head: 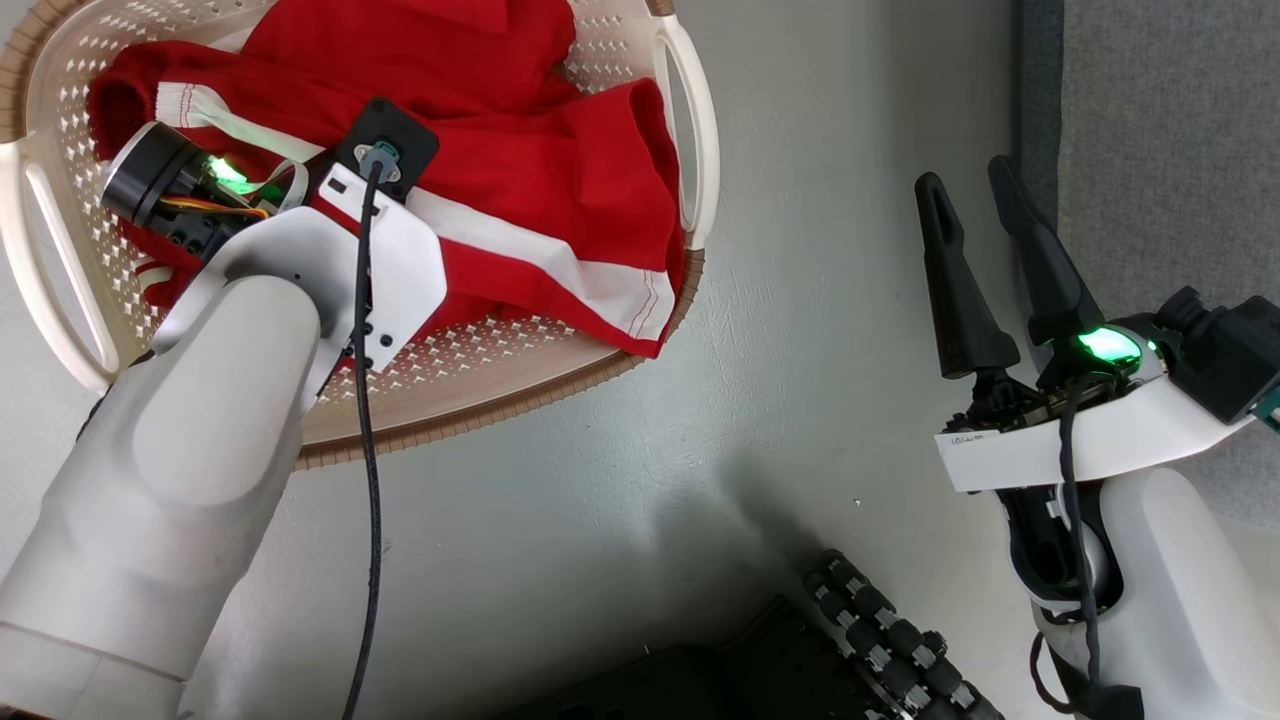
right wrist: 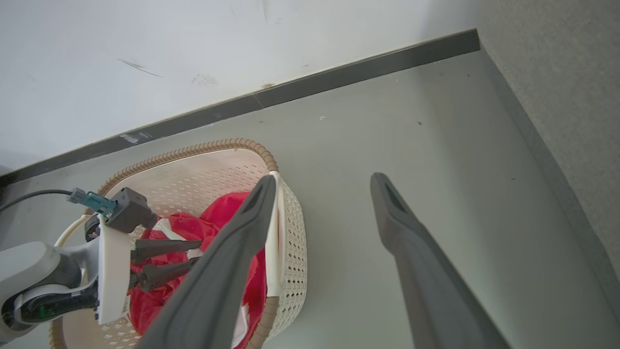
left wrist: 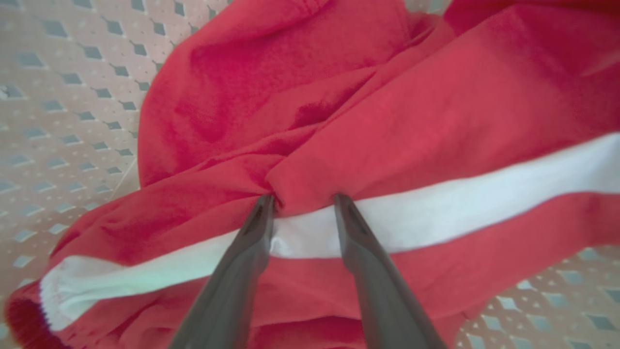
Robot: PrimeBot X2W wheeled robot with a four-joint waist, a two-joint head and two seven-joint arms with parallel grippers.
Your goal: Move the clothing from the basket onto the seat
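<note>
— Nearest us, the right gripper point(head: 966, 176) hangs over the bare floor point(head: 800, 420), fingers spread wide and holding nothing.

— And the other arm?

— The left gripper point(left wrist: 302, 198) is down inside the basket point(head: 500, 345). Its tips press into the clothing point(left wrist: 387, 111) just above the white stripe point(left wrist: 460, 194). The jaws stand part-way apart with a ridge of red cloth bunched between them. Whether that ridge is truly clamped, I can't tell.

— So the pinch is the step in hand?

— I'd judge so. To do it well, it should squeeze right down on that ridge before any lift, and bite deep enough to catch more than one thin layer. Otherwise the cloth may slip free.

— All the red stuff lies in the basket, with one striped hem draped over the rim on the side facing the seat.

— That hem matters. I'd want a straight, high lift so the trailing cloth clears the rim and the white handle point(head: 700, 130). That basket looks light enough to be dragged along.

— Where's the seat?

— The seat point(head: 1160, 150) is farther off on the robot's right, beyond the free gripper and well apart from the basket. It'll be a long sideways carry.

— And behind everything?

— A dark skirting board point(right wrist: 339, 77), then the white wall point(right wrist: 193, 48).
</note>
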